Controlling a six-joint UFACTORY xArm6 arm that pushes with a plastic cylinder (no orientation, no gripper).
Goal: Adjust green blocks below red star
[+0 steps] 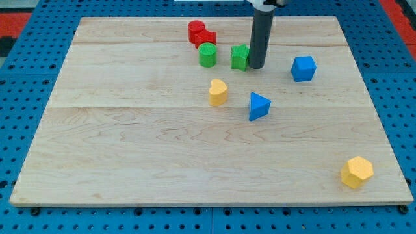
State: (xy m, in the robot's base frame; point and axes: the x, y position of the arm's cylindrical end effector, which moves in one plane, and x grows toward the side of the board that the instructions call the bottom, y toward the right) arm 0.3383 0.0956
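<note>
My tip rests on the board just to the right of a green star-shaped block, touching or nearly touching its right side. A green cylinder stands further to the view's left. Above the cylinder sit two red blocks close together: a red cylinder and a red star-like block pressed against its lower right. The green cylinder is directly below the red pair; the green star block lies to the lower right of them.
A yellow heart-shaped block and a blue triangular block lie below the green blocks. A blue cube sits to the right of my tip. A yellow hexagonal block is near the board's bottom right corner.
</note>
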